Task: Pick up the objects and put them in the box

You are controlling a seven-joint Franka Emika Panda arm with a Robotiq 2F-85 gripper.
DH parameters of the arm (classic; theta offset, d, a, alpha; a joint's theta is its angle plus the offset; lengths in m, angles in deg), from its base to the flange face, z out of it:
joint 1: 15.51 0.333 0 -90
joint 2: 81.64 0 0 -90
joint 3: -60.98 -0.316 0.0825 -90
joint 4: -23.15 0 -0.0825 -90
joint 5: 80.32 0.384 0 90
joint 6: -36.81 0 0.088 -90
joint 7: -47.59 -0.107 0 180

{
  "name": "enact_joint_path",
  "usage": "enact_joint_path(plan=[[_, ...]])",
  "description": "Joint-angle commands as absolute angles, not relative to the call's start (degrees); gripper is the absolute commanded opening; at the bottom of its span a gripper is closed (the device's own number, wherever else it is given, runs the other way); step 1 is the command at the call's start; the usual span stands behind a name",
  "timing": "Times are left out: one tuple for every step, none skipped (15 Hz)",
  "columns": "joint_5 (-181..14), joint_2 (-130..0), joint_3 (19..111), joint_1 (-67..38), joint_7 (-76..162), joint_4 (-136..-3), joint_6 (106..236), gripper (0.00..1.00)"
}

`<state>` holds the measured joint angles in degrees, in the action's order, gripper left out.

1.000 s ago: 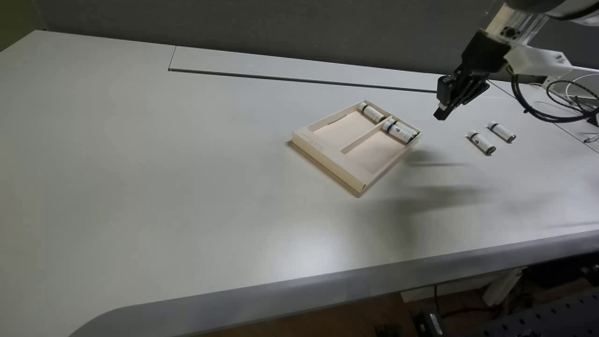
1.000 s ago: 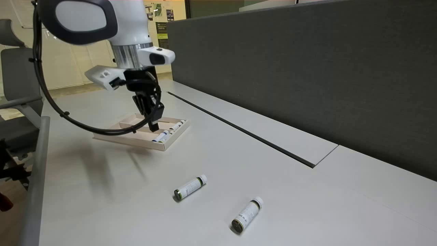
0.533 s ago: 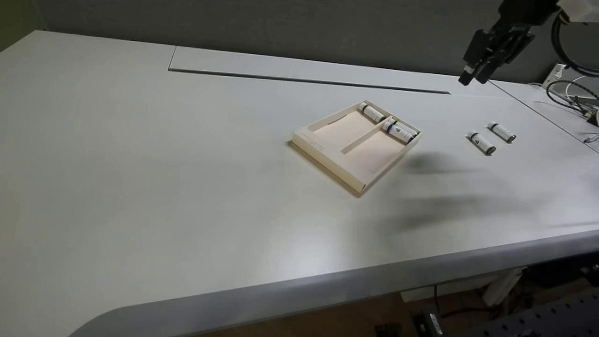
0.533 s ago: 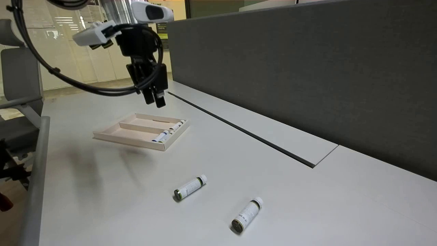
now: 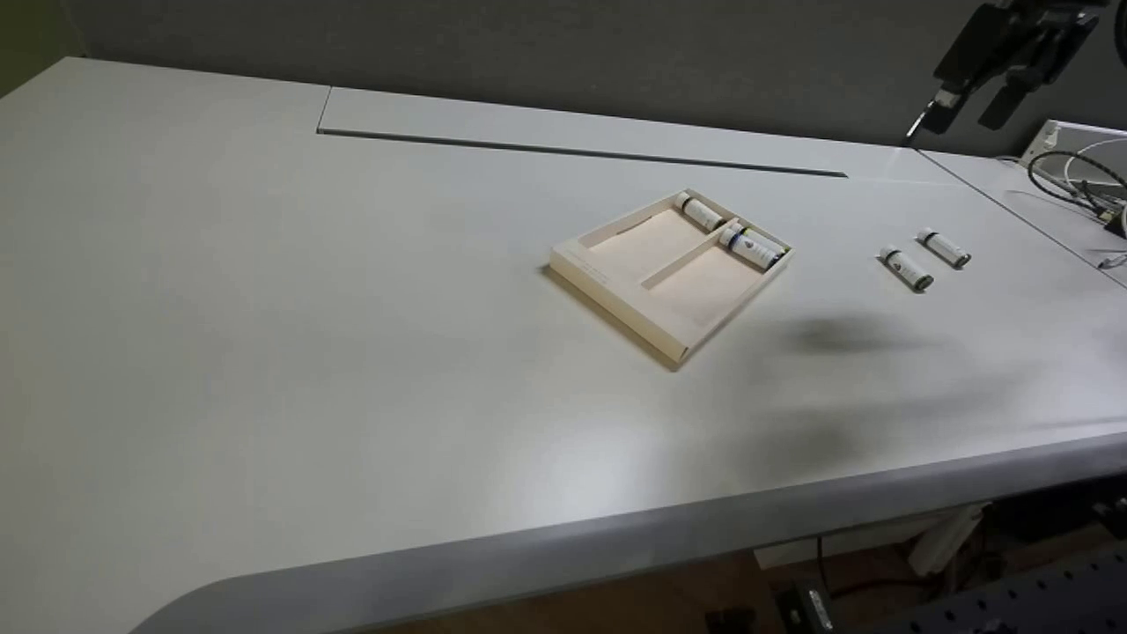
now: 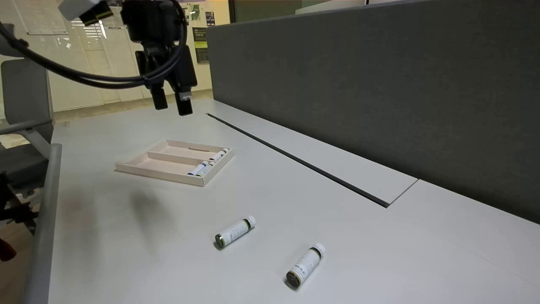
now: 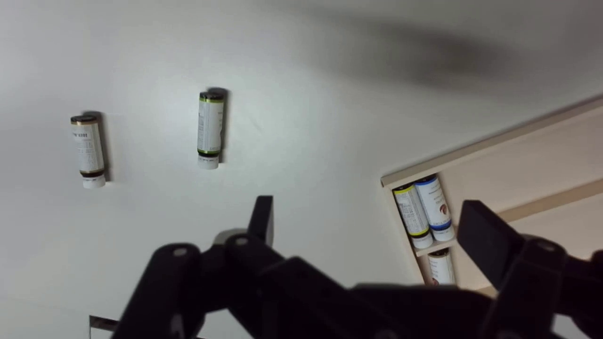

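Note:
My gripper (image 6: 172,105) hangs open, high above the table, with nothing between its fingers; in the wrist view the gripper (image 7: 372,217) has its fingertips far apart. Two white vials with dark ends lie loose on the table: a green-banded vial (image 7: 210,127) and a brown-banded vial (image 7: 88,146). The pale beige box (image 5: 616,289) lies flat, its inside split by a divider. On one side of that divider, a yellow-banded vial (image 7: 412,214) and a blue-banded vial (image 7: 432,203) lie side by side. Across it sits another vial (image 7: 441,269), partly hidden by the gripper in the wrist view.
A dark grey partition (image 6: 358,84) stands along the back of the table. Cables (image 5: 1074,176) and a white box-like unit are at the far right corner. The table's rounded front edge (image 5: 572,539) runs along the near side. A chair (image 6: 25,93) stands beyond.
The gripper has risen and drawn away from the box, towards the loose vials' side in an exterior view. Its jaws have gone from shut to wide apart. Vials and box have not moved.

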<state>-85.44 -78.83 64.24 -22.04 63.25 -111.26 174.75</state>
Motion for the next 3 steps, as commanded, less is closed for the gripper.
enact_joint_path(plan=[[-85.42,-79.27,65.00,-21.60,63.37,-111.19,173.42,1.00],[-85.42,-79.51,65.16,-21.66,63.42,-111.19,172.86,1.00],[-85.42,-79.58,65.22,-21.70,63.44,-111.19,172.73,1.00]])
